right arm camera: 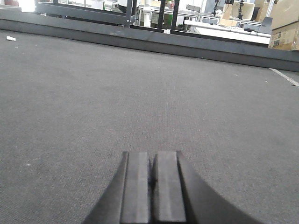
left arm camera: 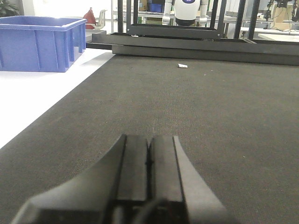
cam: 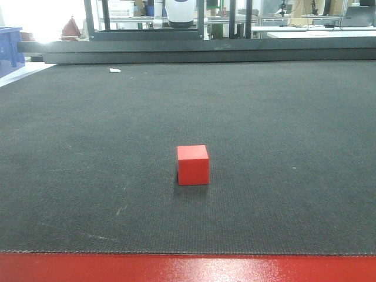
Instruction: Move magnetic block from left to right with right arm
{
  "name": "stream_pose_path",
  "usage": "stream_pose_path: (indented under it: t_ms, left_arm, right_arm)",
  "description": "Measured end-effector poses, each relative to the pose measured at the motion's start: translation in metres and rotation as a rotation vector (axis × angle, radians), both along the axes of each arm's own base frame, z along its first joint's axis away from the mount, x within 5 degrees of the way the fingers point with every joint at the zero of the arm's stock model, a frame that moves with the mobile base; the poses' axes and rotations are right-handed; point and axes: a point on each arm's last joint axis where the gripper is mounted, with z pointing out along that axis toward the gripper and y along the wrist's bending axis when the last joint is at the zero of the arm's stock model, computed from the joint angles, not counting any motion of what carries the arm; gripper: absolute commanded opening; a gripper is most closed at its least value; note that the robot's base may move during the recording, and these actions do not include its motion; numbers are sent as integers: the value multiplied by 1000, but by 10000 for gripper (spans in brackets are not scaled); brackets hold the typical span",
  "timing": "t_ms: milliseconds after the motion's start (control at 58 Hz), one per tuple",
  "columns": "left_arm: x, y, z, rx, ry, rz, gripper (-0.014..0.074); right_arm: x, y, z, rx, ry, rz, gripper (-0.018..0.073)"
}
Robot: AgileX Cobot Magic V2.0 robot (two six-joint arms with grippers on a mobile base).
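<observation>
1. Position of task item: the magnetic block [cam: 192, 165] stands square on the dark mat of the desk [cam: 88, 147]. It is close to the middle of the front-facing view, toward the near side and a little back from the glossy red desk edge [cam: 188, 268]. Nothing touches it, and no arm appears in that view.
2. Left end effector [left arm camera: 149, 144]: its pads are pressed together with no gap and hold nothing. It sits low over the mat, pointing at the far rail. A blue crate [left arm camera: 39, 44] stands on the white surface off to its left, and a small white scrap [left arm camera: 182, 66] lies on the mat well ahead.
3. Right end effector [right arm camera: 152, 156]: it is closed in the same way and is empty. Only bare mat lies ahead of it, and the block does not show in its wrist view.
4. Step in hand, as judged: this is the opening stage. The block is ungrasped and the approach has not begun.
5. Next move, as judged:
   - The right arm must part its pads wider than the cube.
   - It must swing toward its own left until the cube comes into view.
   - It must then come down with the pads square to two opposite flat faces.
   - The left arm has no part in this.
6. Risk, as judged: an off-centre close could push or twist the cube on the mat instead of seating it.
</observation>
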Motion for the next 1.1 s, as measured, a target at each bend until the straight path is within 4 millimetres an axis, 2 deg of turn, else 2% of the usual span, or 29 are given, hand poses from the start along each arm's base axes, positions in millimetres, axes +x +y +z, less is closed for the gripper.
stream_pose_path:
  t_ms: [758,913,999,1103]
  left_arm:
    - [0,0,0,0,0,0,-117]
    - [0,0,0,0,0,0,-117]
    - [0,0,0,0,0,0,-117]
    - [0,0,0,0,0,0,-117]
  right_arm:
    - [0,0,0,2,1,0,51]
    - [-1,1,-4,49,72,6,51]
    - [-2,1,2,57,94,10,51]
    - [-6,2,19,58,99,15,51]
